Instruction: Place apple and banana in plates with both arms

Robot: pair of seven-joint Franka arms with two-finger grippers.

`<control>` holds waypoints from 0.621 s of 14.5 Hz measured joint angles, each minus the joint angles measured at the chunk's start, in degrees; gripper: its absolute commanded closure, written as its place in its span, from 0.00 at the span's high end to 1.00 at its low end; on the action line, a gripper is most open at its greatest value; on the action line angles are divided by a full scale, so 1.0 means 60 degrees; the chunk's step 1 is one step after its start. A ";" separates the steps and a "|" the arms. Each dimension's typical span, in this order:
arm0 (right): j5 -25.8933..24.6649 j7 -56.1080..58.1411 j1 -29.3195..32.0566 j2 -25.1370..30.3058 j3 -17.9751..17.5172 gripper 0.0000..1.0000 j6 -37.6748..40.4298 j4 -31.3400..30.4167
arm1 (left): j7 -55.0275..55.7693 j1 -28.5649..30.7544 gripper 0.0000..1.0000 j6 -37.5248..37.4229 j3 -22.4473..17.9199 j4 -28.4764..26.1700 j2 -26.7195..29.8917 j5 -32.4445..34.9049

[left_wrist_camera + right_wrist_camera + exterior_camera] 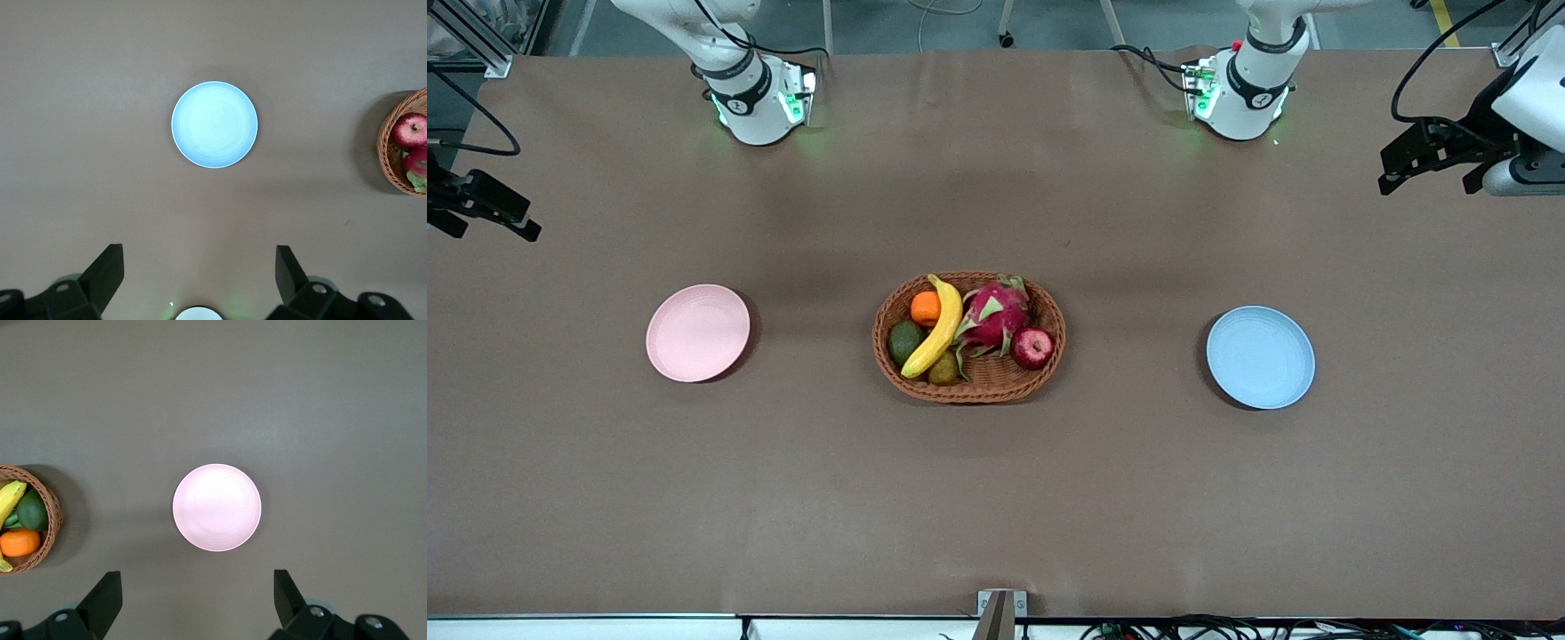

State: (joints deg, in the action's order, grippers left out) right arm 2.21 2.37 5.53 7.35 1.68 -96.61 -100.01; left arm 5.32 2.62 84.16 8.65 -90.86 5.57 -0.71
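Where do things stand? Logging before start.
Left gripper open, high over light blue plate; right gripper open over pale pink plate. Apple, banana in wicker basket.

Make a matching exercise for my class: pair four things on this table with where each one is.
Things:
1. apple
2. pink plate
3. blue plate
4. left gripper

Places:
A. toward the right arm's end
B. toward the left arm's end
C. in the wicker basket
D. up in the air, fingers open

Pairs: 1-C, 2-A, 3-B, 4-D
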 measured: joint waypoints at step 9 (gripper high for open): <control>-0.0018 0.0000 0.0000 -0.0001 0.0029 1.00 0.0046 -0.0004 | -0.0098 -0.0025 1.00 0.0321 0.0033 0.0285 -0.0825 0.0017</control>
State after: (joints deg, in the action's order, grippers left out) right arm 2.10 2.37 5.53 7.34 1.85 -96.33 -100.04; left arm 4.73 2.47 86.08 8.85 -89.15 0.61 -0.61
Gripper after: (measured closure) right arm 0.000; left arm 0.000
